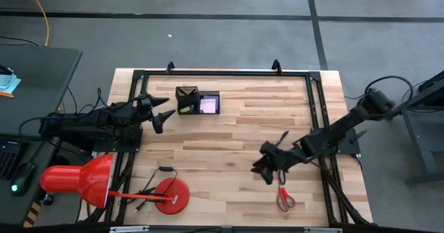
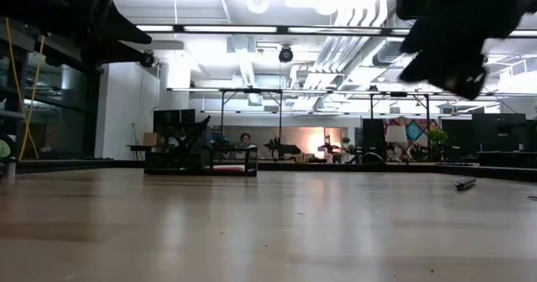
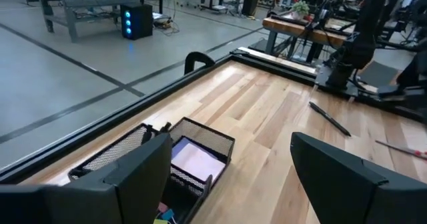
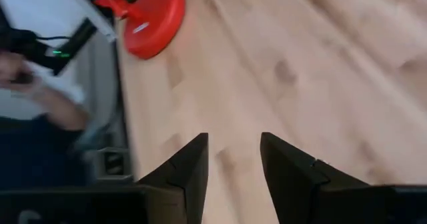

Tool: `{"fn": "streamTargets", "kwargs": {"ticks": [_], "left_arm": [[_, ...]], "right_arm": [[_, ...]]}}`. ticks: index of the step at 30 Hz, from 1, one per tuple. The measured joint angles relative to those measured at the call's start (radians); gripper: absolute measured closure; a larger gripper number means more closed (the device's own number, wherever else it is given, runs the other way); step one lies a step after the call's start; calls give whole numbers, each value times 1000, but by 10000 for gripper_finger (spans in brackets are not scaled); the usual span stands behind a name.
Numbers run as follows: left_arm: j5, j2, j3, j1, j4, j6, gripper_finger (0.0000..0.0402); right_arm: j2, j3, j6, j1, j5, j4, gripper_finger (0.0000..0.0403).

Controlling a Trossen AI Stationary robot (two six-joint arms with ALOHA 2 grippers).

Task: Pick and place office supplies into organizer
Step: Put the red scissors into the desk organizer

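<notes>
Near the front right of the table [image 1: 229, 136], I am holding my right gripper [image 1: 262, 165] well above the bare wood, its two fingers parted with a clear gap between them and nothing held. The red-handled scissors [image 1: 284, 197] are lying just beside it, toward the front edge and a little further right, with the red loops nearest the front edge and the blades pointing back toward my wrist. Their long axis is running roughly front to back, so I am judging that I would need to shift toward the front edge and turn my fingers to straddle the blades crosswise. A slim black pen [image 1: 283, 137] is lying on the far side of this gripper, angled diagonally.

My left gripper [image 1: 161, 113] is waiting at the back left, fingers spread wide and empty, just beside the organizer [image 1: 198, 100]. That black mesh box is sitting near the back rail, with a pink sticky-note pad [image 3: 195, 161] already lying in one compartment.

My right arm is clearly the nearer one to the scissors; the organizer is lying well apart from them, diagonally across the table toward the back left.
</notes>
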Motion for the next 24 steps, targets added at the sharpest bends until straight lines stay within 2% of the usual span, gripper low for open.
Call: {"fn": "streamTargets", "kwargs": {"ticks": [3,6,11,17,24], "left_arm": [[-13,0,0,1,4,22,108],[-45,0,0,0,21,50,108],[-53,0,0,0,47,53,108],[-51,0,0,0,53,53,108],[-36,0,0,0,50,41,108]], "right_arm": [[-56,0,48,-1,-99,-35,274],[-90,0,80,6,-146,-45,274],[-96,0,403,12,-194,-87,274],[-94,0,654,94,-167,-134,276],[-94,0,870,258,-50,-173,299]]}}
